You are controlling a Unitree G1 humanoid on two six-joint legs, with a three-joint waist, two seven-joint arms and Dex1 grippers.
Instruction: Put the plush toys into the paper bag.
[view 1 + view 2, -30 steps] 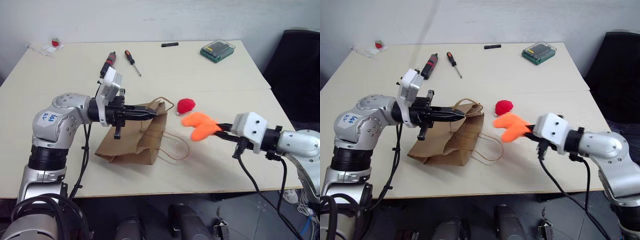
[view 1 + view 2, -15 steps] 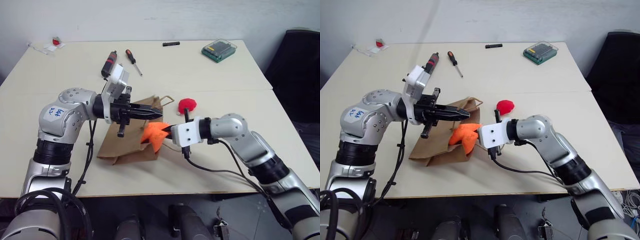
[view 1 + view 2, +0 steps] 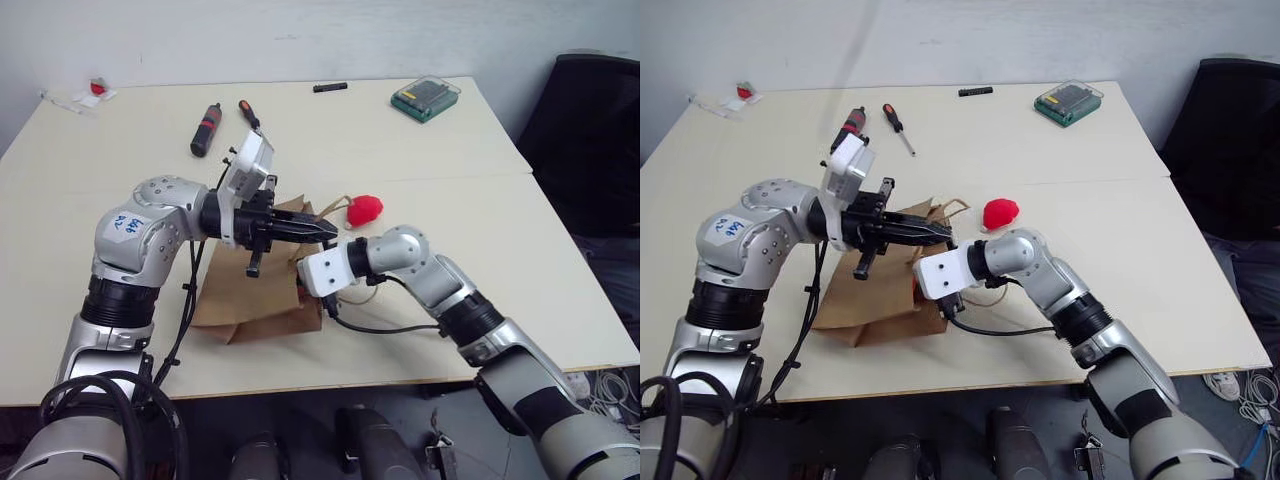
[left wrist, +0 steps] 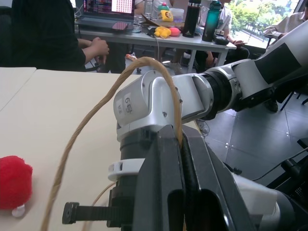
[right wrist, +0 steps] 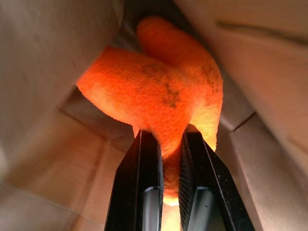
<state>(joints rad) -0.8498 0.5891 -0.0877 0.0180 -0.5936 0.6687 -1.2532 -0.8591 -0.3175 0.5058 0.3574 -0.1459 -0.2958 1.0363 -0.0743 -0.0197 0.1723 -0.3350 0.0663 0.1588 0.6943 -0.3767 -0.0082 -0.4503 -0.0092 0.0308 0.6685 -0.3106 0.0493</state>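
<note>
The brown paper bag (image 3: 250, 295) lies on the table with its mouth held up. My left gripper (image 3: 325, 230) is shut on one of its tan cord handles (image 4: 144, 65), which loops over the fingers (image 4: 161, 159). My right gripper (image 5: 166, 137) reaches inside the bag, shut on the orange plush toy (image 5: 159, 91), with brown paper walls (image 5: 43, 72) all around it. From the head views its fingers are hidden in the bag's mouth, behind the white wrist block (image 3: 325, 270). The small red plush toy (image 3: 364, 210) rests on the table just beyond the bag, to its right.
Two screwdrivers (image 3: 207, 128) (image 3: 247, 112) lie at the back left. A green box (image 3: 425, 100) and a small black bar (image 3: 330, 87) sit at the far edge. A red-and-white scrap (image 3: 95, 90) is in the far left corner. A black chair (image 3: 590, 130) stands to the right.
My right gripper has swung left with the orange toy, from open table right of the bag into the bag's mouth. The left gripper has kept its hold on the handle.
</note>
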